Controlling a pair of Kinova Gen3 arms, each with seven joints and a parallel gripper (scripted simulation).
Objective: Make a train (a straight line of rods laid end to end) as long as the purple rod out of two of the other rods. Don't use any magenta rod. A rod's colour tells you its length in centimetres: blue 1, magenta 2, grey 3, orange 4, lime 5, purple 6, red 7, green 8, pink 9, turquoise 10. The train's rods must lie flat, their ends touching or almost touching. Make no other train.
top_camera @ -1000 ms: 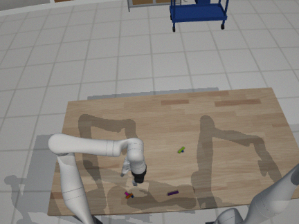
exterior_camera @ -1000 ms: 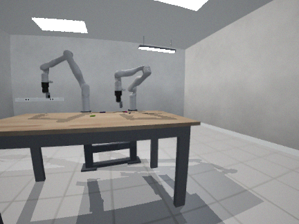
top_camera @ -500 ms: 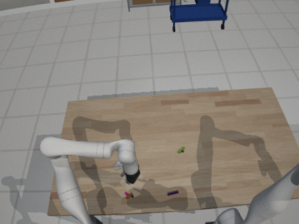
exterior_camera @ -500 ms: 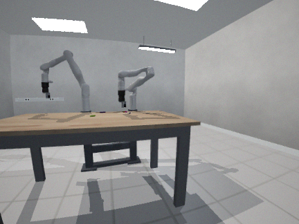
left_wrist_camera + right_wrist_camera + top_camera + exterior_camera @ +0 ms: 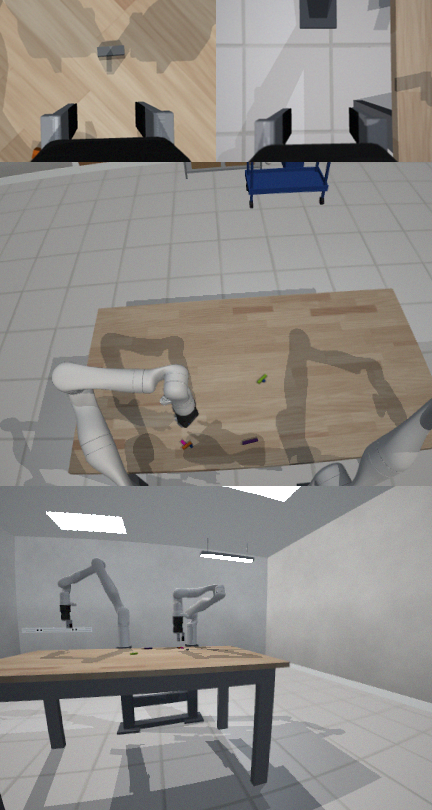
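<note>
train not yet begun, left gripper open above the table

nothing laid end to end to match the purple rod [image 5: 250, 441] [image 5: 148, 648], lying by itself near the robot's edge of the table [image 5: 225, 337] [image 5: 125, 668] [image 5: 181, 90] [image 5: 413, 126]. judging by colour, best made from lime, five, plus blue, one. out in the middle of the table, to be seen from above: the lime rod [image 5: 261, 378] [image 5: 133, 653], with a small blue rod [image 5: 264, 381] close against or just beside its flank, so not counting as a train. too small to tell whether touching.

over towards the left arm's side, in a tight cluster: the magenta rod [image 5: 183, 442] [image 5: 180, 648], barred from use, the orange rod [image 5: 187, 445] [image 5: 36, 153] and a second blue rod [image 5: 191, 446]. ahead of the left gripper [image 5: 186, 418] [image 5: 181, 637] [image 5: 106, 105] in its wrist view, the grey rod [image 5: 111, 51], flat and apart; no second grey to pair with, as far as can be made out.

left gripper spread fully, holding nothing. right gripper [image 5: 69, 625] [image 5: 320, 109] likewise wide and without a load, held up beyond the table's edge.

still to do: choose a blue, bring it to one end of the lime, line both up flat, then let go without nudging the joint apart.
</note>
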